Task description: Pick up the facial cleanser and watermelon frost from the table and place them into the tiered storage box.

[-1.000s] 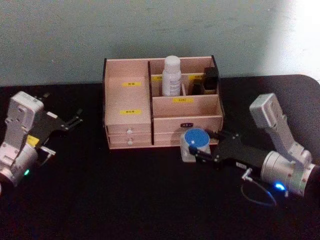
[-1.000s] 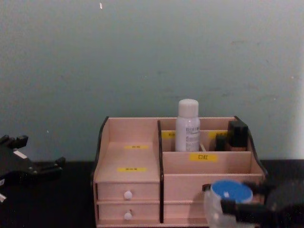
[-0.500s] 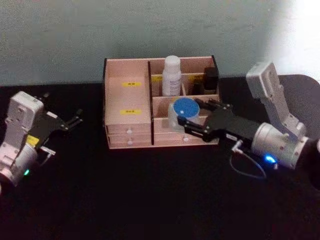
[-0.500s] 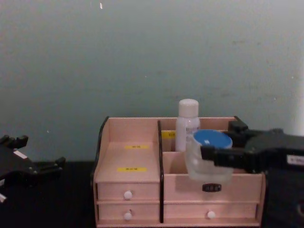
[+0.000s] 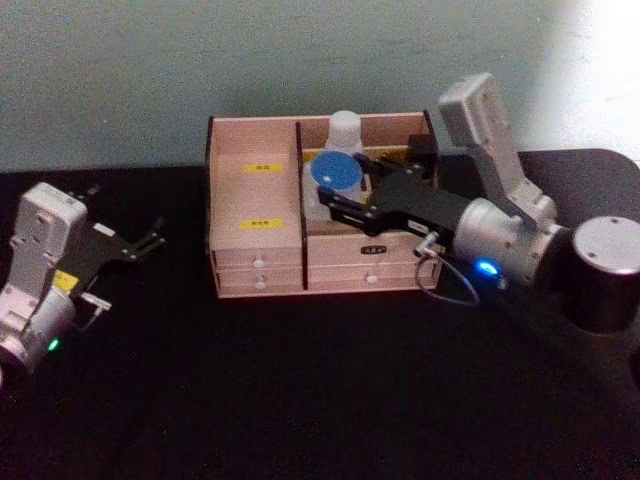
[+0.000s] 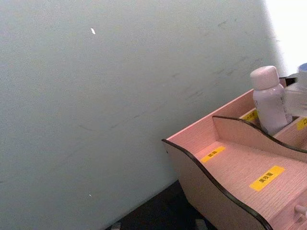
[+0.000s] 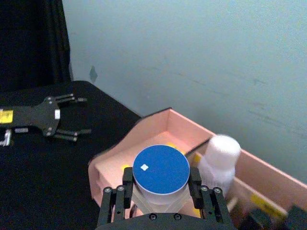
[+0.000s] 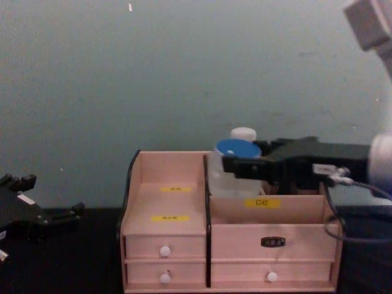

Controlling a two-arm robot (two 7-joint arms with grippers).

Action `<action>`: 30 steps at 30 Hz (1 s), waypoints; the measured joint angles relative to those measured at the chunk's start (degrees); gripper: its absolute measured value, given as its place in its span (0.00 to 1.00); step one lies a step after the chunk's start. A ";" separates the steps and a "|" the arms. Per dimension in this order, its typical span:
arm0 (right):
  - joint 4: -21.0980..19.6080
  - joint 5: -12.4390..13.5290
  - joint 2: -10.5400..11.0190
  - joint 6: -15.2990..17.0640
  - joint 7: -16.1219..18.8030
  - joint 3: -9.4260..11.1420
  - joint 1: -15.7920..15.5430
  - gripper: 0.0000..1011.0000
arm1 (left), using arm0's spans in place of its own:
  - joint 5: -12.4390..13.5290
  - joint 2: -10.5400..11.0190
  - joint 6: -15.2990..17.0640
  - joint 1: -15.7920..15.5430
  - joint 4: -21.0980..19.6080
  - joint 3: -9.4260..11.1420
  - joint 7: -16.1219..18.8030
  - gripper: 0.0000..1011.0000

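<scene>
Your tiered storage box [image 5: 250, 196], matt pale wood; jar [image 5: 313, 200], clear plastic, smooth blue lid [image 5: 336, 170]; table [image 5: 300, 400], matt black

The right gripper [image 7: 161, 186] clamps a clear jar with a round blue lid [image 7: 161, 170] between its black fingers [image 7: 127, 181]. Just beyond lie the light wooden tiered storage box [image 7: 160, 125] and a white bottle [image 7: 218, 158].

The box [image 5: 255, 205] has its left stepped shelves open from above. On the right, a white bottle [image 5: 346, 127] and dark bottle [image 5: 422, 152] stand in the back slots; the right gripper [image 5: 338, 190] with its jar [image 5: 335, 170] hangs just before them
</scene>
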 joint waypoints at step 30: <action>20.49 -4.20 -12.52 -1.70 0.43 -5.23 13.21 0.70 | 0.00 0.00 0.00 0.00 0.00 0.00 0.00 0.99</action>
